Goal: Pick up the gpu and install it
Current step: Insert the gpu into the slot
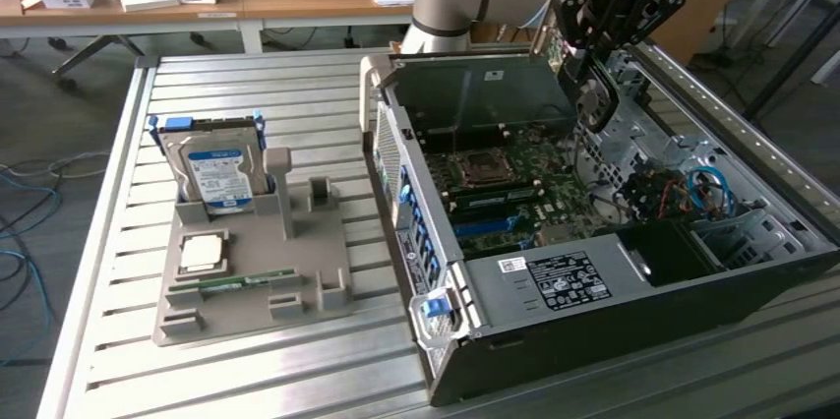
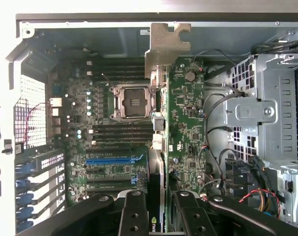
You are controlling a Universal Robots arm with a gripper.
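While the gripper (image 2: 156, 209) is clamped on the gpu (image 2: 157, 182), I judge the step to be carrying it over the open computer case (image 1: 630, 340) towards its slot. The card sits edge-on between the fingers (image 2: 134, 214), its silvery bracket (image 2: 166, 46) at the end away from them. In the exterior view, the gripper (image 1: 604, 60) hangs above the case's far end, with the gpu (image 1: 595, 102), as best I can tell, a dark strip below it and clear of the motherboard (image 1: 525, 178).

To do this well, I want the card's long edge parallel to the blue slot (image 2: 114, 160); it seems to lie across it. The bracket should face the rear panel (image 2: 33, 108), away from the loose cables (image 2: 215, 132).
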